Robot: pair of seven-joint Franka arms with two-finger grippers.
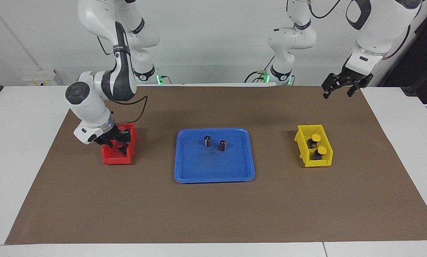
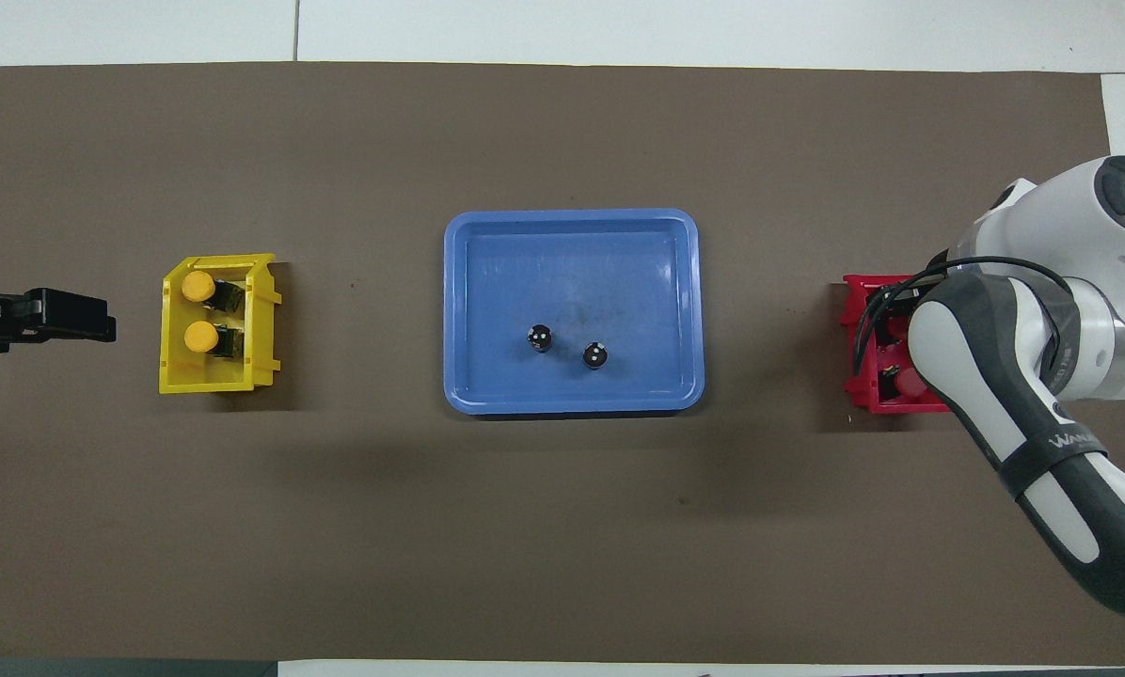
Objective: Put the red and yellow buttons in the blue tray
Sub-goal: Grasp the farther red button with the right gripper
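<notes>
The right tool (image 1: pixel 120 144), grip state indeterminate, sits inside the small red plastic bin (image 1: pixel 108 158) at the flat blue plastic tray's (image 1: pixel 188 171) 9 o'clock in the facing view, while the left tool (image 1: pixel 339 87) waits released.

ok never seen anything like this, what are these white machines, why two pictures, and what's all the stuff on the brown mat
Those are two white robot arms, each ending in a two-fingered pincer. One picture looks across the table at the robots; the other looks down from above their end, so the sides appear swapped.

On the mat, a blue tray lies in the middle with two dark silver-topped cylinders standing in it. A yellow bin holds two yellow buttons. A red bin holds red buttons, largely hidden by the arm.

The right pincer is down inside the red bin among the red buttons; whether it grips one cannot be told. The left pincer waits open in the air, over the mat's edge at the left arm's end.
</notes>
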